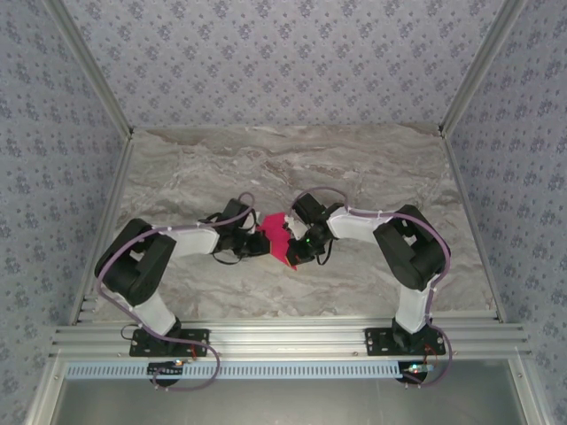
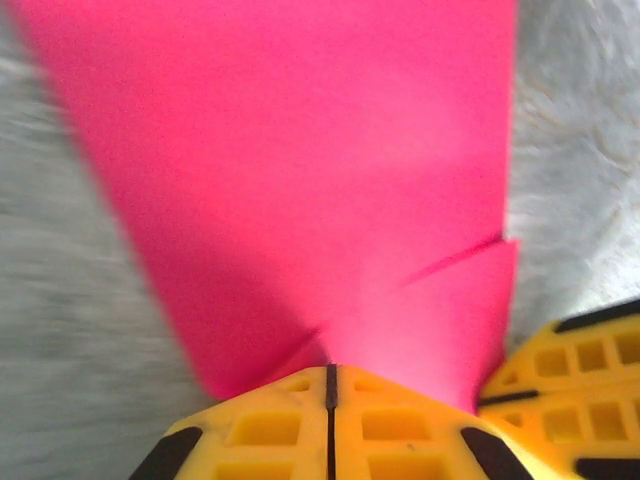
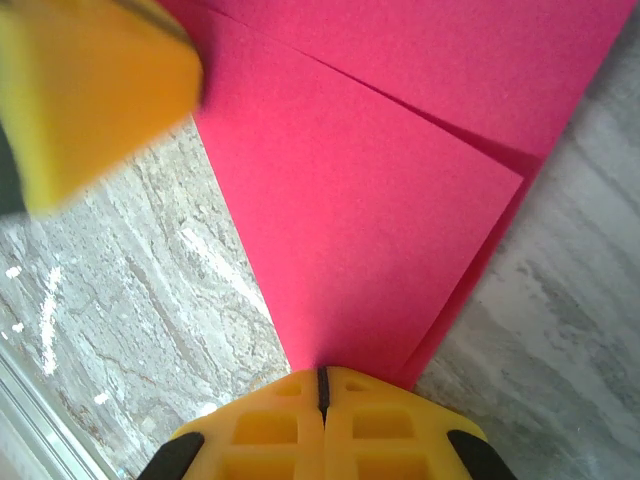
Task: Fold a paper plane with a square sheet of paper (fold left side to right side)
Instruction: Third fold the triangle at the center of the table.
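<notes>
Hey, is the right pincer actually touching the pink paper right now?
Touching. In the right wrist view the right pincer is shut and the pink paper runs straight into its closed seam, pinched there with no gap.

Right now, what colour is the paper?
The paper is bright magenta-pink, clearest in left wrist view.

- Seen from above, the left gripper [image 1: 255, 241] and the right gripper [image 1: 299, 250] meet mid-table, both clamped on the pink paper [image 1: 278, 237], with no gap between them to pass through.
- At 9 and 3 o'clock of the paper, the left arm [image 1: 177, 243] and the right arm [image 1: 372, 228] bar the way.
- At 12 o'clock, the bare table [image 1: 292, 164] runs open to the back wall [image 1: 283, 62].
- At 6 o'clock, a pocket of bare marble lies between the arms, closed off by the aluminium rail [image 1: 283, 336].
</notes>
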You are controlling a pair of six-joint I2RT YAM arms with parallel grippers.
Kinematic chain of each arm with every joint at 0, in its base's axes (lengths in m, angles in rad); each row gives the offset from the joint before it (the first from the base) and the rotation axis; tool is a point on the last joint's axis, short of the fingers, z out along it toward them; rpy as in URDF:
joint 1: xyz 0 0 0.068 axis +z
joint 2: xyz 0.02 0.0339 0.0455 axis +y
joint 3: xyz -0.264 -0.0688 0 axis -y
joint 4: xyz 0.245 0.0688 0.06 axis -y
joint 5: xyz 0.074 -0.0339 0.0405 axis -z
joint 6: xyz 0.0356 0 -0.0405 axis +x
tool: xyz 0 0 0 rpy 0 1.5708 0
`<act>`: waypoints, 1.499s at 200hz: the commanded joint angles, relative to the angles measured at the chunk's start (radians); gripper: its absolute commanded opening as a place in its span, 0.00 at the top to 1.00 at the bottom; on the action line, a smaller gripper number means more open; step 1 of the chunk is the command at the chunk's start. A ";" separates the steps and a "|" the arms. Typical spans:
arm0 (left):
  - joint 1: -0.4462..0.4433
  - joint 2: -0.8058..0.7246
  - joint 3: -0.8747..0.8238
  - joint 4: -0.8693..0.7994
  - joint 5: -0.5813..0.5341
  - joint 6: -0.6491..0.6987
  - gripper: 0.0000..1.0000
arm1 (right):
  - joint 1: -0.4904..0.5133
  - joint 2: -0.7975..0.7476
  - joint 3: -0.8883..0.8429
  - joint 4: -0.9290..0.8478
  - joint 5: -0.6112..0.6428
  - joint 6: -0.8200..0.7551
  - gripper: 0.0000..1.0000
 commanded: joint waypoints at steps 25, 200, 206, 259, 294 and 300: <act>0.133 -0.049 -0.018 -0.115 -0.132 0.097 0.94 | 0.000 0.075 -0.062 -0.098 0.142 0.004 1.00; -0.125 0.087 0.123 0.010 0.016 0.022 0.90 | 0.001 0.061 -0.039 -0.054 0.099 0.035 1.00; -0.125 0.093 0.123 0.007 0.009 0.021 0.90 | 0.001 0.055 -0.040 -0.051 0.098 0.037 1.00; -0.125 0.119 0.084 -0.030 -0.046 0.023 0.91 | -0.008 -0.050 -0.023 -0.099 0.133 0.046 1.00; -0.125 0.128 0.083 -0.034 -0.054 0.026 0.91 | 0.007 -0.129 -0.015 -0.113 0.102 0.073 1.00; -0.125 0.128 0.083 -0.034 -0.054 0.026 0.91 | 0.012 -0.133 -0.018 -0.107 0.088 0.082 1.00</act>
